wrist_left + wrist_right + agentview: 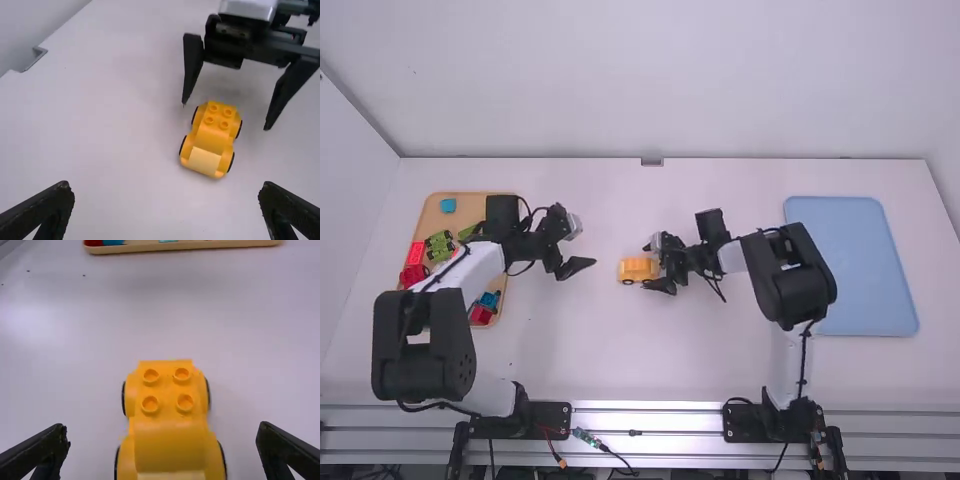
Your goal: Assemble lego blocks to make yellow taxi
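Two grippers show in the high view, above the white counter (580, 350). The left gripper (576, 268), left of the frame's centre, is open and empty. The right gripper (648, 266), near the middle, is open around the yellow toy car (638, 269), which sits at the centre of the frame. A wooden tray (470, 197) lies at the left, holding a blue block (448, 205), green blocks (440, 245) and red blocks (416, 253), partly behind the left arm. A blue tray (850, 265) lies at the right.

In the left wrist view, the left gripper's fingers are wide apart with nothing between them. Farther off, the car has a studded end, a pale panel at the other end, and black wheels.

In the right wrist view, the right gripper stands open, its fingers apart on either side of the car. The wooden tray's edge lies well beyond the studded end.
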Controlling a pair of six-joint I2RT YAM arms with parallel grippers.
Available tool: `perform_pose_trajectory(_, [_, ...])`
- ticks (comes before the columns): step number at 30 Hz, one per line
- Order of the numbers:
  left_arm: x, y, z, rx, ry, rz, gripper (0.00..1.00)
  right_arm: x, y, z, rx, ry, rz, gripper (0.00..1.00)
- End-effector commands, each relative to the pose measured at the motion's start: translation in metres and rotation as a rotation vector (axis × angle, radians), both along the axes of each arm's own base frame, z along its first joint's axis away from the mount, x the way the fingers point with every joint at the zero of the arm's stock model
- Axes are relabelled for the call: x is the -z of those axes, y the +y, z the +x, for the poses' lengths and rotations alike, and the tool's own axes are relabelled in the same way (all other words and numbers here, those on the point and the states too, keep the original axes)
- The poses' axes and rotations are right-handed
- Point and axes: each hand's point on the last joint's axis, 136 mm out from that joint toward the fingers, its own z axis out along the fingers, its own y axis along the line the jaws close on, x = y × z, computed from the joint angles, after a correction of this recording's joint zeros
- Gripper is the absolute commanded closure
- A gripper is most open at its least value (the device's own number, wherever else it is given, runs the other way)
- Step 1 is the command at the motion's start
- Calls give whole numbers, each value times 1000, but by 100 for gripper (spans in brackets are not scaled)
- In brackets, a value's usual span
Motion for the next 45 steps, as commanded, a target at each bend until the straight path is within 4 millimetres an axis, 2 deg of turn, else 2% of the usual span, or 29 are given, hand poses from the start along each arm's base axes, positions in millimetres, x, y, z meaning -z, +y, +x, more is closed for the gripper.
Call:
perform_pose_trajectory(1, [-10,-3,-2,14,-16,-32,1,6,17,-7,-61,-1,21,1])
perform_pose_trajectory(8, [-9,-3,-3,13,-10,-31,1,22,34,-1,-8,23,-48,0])
perform_pose_trajectory(17, [-8,-3,-4,14,-8,-32,1,30,34,2,25,20,-99,14])
perform_pose_trajectory(22, [-8,-3,-4,14,-8,-32,1,36,39,0,31,1,-137,26])
perform_pose_trajectory(24, [-8,-3,-4,13,-7,-32,1,37,41,-1,29,-1,-141,38])
perform_pose_trajectory(25, [-8,-3,-4,14,-7,-32,1,37,41,-1,29,-1,-141,39])
perform_pose_trajectory(26, [-8,-3,-4,13,-8,-32,1,37,40,0,34,4,-142,45])
perform_pose_trajectory(29, [-8,-3,-4,13,-8,-32,1,36,38,3,51,18,-139,55])
perform_pose_trajectory(31, [-8,-3,-4,13,-8,-32,1,36,35,5,58,21,-140,59])
perform_pose_trajectory(33, [-8,-3,-4,13,-8,-32,1,36,33,7,64,24,-140,58])
perform_pose_trajectory(37, [-8,-3,-3,13,-8,-31,1,26,25,15,97,54,-113,58])
perform_pose_trajectory(38, [-8,-3,-3,13,-8,-31,1,19,20,23,137,64,-118,58])
perform_pose_trajectory(42, [-8,-3,-3,12,-10,-29,1,-8,-8,49,261,29,-166,60])
perform_pose_trajectory(45, [-8,-3,-3,12,-12,-29,1,-36,-40,71,405,10,-221,61])
